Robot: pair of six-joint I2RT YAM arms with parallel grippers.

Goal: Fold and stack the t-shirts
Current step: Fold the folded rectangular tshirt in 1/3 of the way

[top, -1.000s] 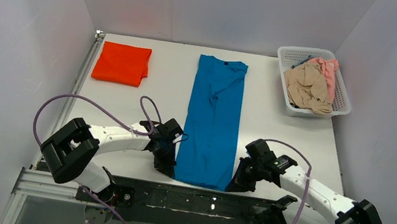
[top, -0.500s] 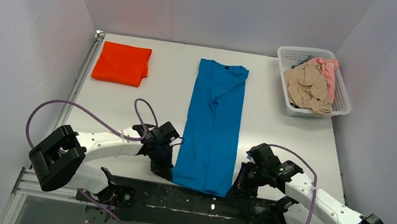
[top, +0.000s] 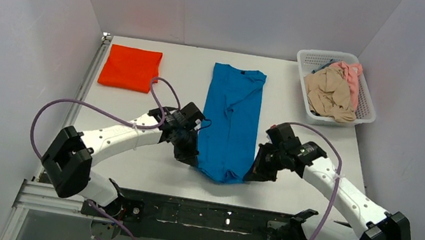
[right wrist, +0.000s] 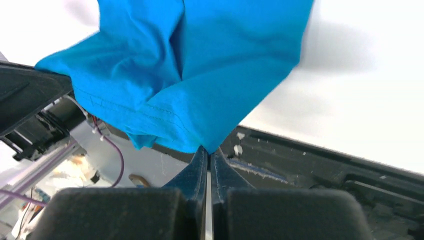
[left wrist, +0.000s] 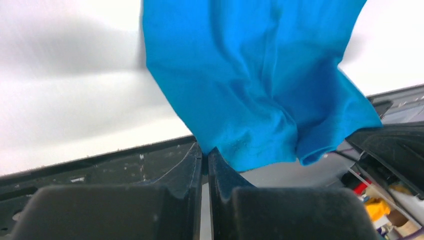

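The bright blue t-shirt [top: 231,120] lies as a long strip down the middle of the table, collar at the far end. My left gripper [top: 189,155] is shut on its near left hem corner [left wrist: 235,145]. My right gripper [top: 251,172] is shut on its near right hem corner [right wrist: 200,135]. Both corners are lifted off the table, and the hem sags between them. A folded orange-red t-shirt [top: 131,68] lies at the far left. Beige [top: 329,93] and pink [top: 351,74] shirts fill the basket.
The white mesh basket [top: 366,114] stands at the far right of the table. White walls close in the left, back and right sides. The black frame of the arm bases [top: 207,216] runs along the table's near edge.
Both grippers have risen and moved away from the near edge with the blue shirt's hem corners. The near part of the shirt has come off the table and bunched up.
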